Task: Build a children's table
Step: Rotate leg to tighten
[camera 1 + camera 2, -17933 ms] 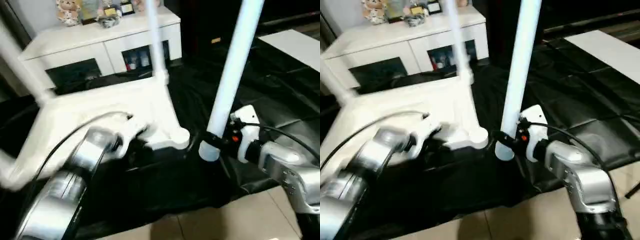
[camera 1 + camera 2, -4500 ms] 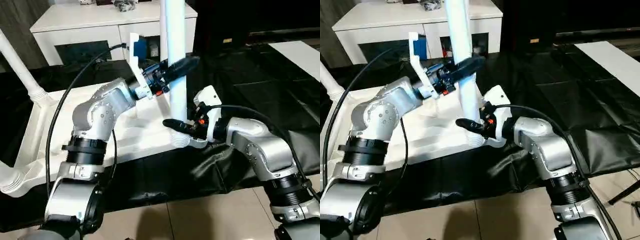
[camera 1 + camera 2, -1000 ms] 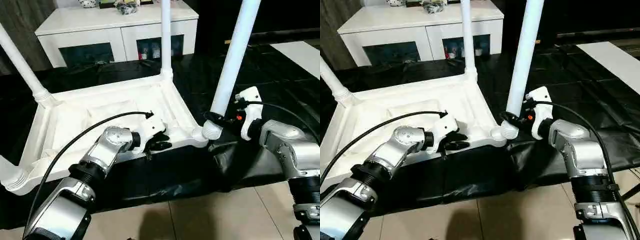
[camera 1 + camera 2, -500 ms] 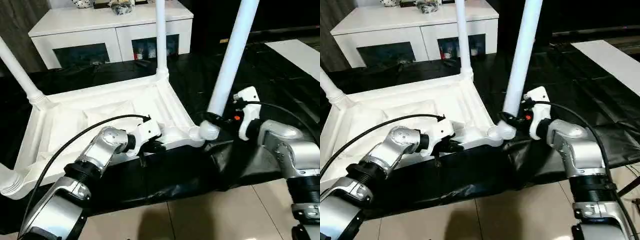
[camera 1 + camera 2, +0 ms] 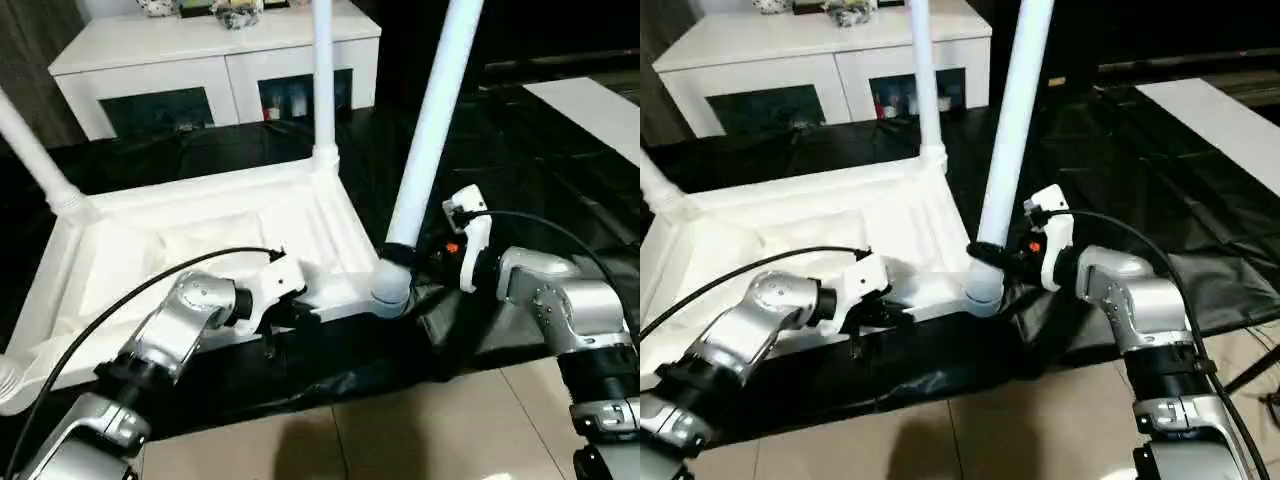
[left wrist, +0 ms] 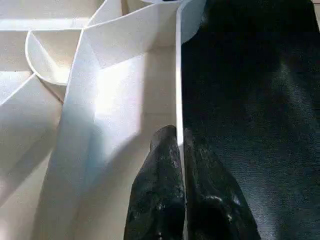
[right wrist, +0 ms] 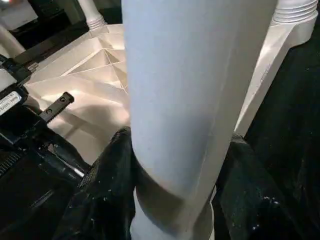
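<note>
Left eye view: children's table (image 5: 200, 235) upside down on black sheeting (image 5: 560, 190), in the left half of the frame, legs pointing up. Left end effector (image 5: 290, 312) now clamped on the near rim, after being apart just beside that rim 1 second before. Right end effector (image 5: 405, 258) clamped around the leg (image 5: 425, 150) right of centre, just above its corner socket; grip unchanged. Leg leaning, top toward the upper right.

Right eye view: same arrangement; white cabinet (image 5: 820, 60) across the upper left.

Left wrist view: 2 black fingers (image 6: 162, 200) together, thin rim edge pinched between them.

Right wrist view: dark fingers (image 7: 107, 195) on both sides of the thick white leg.

Judgement: top now braced, so seating or tightening this leg can probably proceed without sliding.
</note>
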You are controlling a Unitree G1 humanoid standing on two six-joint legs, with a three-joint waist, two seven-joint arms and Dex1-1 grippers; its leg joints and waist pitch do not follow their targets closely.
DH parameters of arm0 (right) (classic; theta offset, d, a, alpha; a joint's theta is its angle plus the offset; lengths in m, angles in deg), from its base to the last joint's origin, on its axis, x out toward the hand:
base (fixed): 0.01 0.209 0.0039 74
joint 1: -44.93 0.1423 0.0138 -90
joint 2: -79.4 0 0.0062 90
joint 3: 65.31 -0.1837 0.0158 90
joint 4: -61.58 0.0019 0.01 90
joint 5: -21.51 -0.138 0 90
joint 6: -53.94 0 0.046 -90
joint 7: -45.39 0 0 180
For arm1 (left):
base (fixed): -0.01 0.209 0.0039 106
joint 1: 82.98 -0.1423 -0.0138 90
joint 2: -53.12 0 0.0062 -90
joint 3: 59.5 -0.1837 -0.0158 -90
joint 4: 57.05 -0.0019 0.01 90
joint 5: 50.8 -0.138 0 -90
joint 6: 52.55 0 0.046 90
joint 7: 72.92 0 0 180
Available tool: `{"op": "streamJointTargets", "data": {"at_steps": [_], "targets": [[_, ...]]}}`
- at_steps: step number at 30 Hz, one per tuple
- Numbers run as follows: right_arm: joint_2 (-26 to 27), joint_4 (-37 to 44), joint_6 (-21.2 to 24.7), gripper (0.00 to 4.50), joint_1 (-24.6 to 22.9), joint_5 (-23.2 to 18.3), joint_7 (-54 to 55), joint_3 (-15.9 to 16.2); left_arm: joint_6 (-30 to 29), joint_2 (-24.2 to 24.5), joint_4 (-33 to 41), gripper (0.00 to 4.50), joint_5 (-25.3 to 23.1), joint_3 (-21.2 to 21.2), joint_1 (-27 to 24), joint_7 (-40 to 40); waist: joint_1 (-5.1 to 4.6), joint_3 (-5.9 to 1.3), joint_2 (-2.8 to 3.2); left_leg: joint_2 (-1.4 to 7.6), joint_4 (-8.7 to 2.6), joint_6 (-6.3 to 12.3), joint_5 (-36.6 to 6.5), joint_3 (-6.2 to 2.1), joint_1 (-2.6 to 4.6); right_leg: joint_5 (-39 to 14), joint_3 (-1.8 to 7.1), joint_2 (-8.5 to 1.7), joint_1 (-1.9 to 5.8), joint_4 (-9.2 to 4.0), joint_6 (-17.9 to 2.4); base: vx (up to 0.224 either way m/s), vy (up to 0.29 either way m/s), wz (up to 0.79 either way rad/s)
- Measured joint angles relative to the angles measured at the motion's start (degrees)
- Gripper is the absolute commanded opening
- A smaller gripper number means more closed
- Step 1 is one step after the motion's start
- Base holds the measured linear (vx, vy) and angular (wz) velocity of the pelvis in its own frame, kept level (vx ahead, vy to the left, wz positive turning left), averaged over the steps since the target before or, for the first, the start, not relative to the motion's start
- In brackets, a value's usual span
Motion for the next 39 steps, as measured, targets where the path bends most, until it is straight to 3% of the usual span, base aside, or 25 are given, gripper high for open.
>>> {"op": "streamJointTargets", "data": {"at_steps": [8, 18, 29, 36, 39], "targets": [[0.3, -2.1, -0.6, 1.84, 0.2, -0.5, -1.1, -0.5, -1.6, 0.0, 1.7, 0.00, 0.0, 0.0, -0.6, -1.0, -0.02, -0.02, -0.12, 0.00, 0.00, 0.02, 0.0, 0.00, -0.01, 0.0, 0.00, 0.00, 0.00, -0.02, 0.0, 0.000, 0.000, 0.00], [4.4, -5.2, -5.0, 1.84, -2.7, -2.7, 1.3, -5.2, -1.9, -0.4, 1.9, 0.00, -0.4, 0.0, -0.7, -2.0, -0.05, -0.09, -0.33, -0.02, 0.01, -0.01, 0.0, 0.00, 0.02, 0.0, 0.02, 0.00, 0.04, -0.02, 0.0, 0.000, 0.000, 0.00], [5.1, 3.1, -13.7, 1.84, -10.3, -0.2, 4.4, -3.8, -1.6, -1.6, 1.4, 0.00, -1.1, 0.0, -0.7, -2.7, 0.49, -0.15, -0.31, -0.07, -0.03, -0.27, -0.2, 0.00, 0.21, 0.0, 0.04, -0.03, 0.26, -0.16, 0.0, 0.000, 0.000, 0.00], [6.2, 7.4, -14.6, 1.84, -14.6, -0.6, 7.1, -5.3, -1.6, -2.0, 1.3, 0.00, -1.4, 0.0, -0.7, -2.9, 0.45, -0.16, -0.30, -0.14, -0.25, -0.28, -0.2, 0.06, 0.49, 0.0, 0.18, -0.03, 0.45, -0.31, 0.0, 0.000, 0.000, 0.00], [7.8, 7.5, -13.8, 1.84, -15.8, -2.9, 8.9, -7.3, -1.5, -2.2, 1.2, 0.00, -1.6, 0.0, -0.7, -2.9, 0.43, -0.18, -0.24, -0.15, -0.33, -0.28, -0.2, 0.07, 0.54, 0.0, 0.20, -0.03, 0.48, -0.41, 0.0, 0.000, 0.000, 0.00]]}}
